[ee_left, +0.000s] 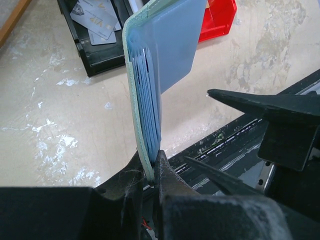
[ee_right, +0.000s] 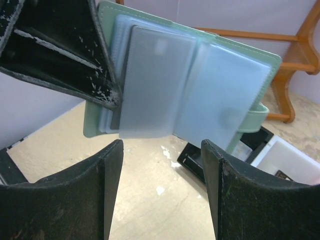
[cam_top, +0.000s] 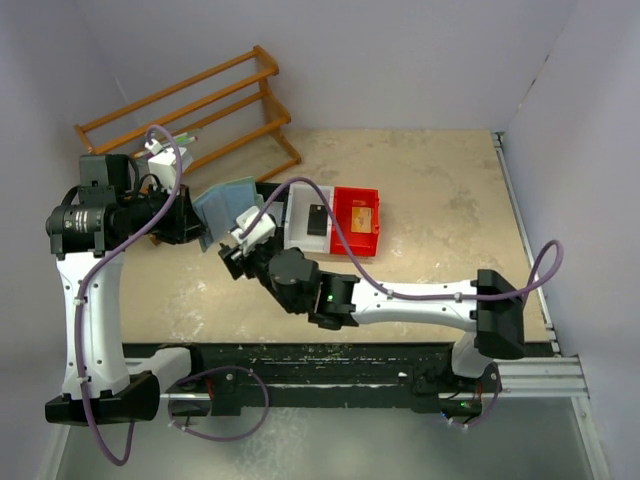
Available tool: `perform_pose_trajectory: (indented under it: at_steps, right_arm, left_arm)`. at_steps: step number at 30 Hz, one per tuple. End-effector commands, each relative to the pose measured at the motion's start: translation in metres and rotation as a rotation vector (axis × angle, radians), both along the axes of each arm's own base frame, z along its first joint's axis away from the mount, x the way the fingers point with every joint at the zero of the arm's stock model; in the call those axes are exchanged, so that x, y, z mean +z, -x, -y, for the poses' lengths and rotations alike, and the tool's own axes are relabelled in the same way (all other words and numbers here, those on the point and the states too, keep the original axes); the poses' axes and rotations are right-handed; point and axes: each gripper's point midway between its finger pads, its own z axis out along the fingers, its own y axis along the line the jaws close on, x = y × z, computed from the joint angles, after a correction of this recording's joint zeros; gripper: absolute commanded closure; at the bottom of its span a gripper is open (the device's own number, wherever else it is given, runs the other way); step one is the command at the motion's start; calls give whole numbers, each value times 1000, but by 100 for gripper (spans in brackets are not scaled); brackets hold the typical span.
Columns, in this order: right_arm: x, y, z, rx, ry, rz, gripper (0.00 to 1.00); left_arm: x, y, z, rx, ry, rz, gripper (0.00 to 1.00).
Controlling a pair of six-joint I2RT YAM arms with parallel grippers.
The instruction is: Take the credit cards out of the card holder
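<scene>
Open card holder upright, pale green, frosted sleeves; silvery credit cards flat in black bin

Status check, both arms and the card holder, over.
Left gripper shut on card holder, held open. Right gripper open, facing it. Nothing between them.

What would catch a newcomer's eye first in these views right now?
The open card holder stands out. It is held up off the table by the left gripper, which is clamped on its edge, and its clear sleeves face the right gripper. That gripper's fingers stand apart just short of it. Next is the bright red bin at mid-table, with an orange card inside.
</scene>
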Motion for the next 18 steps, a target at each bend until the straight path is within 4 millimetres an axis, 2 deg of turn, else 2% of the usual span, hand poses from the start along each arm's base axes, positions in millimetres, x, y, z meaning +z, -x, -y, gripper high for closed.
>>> perform_pose_trajectory:
  at_steps: [1, 10, 18]
  right_arm:
    - [46, -2, -15, 10, -104, 56, 34]
    - [37, -3, -38, 42, -66, 54, 36]
    - [30, -17, -30, 0, -58, 42, 42]
  left_arm:
    - [14, -6, 1, 0, 2, 64, 100]
    - [12, -4, 2, -17, 1, 63, 100]
    - [15, 0, 4, -35, 7, 69, 100]
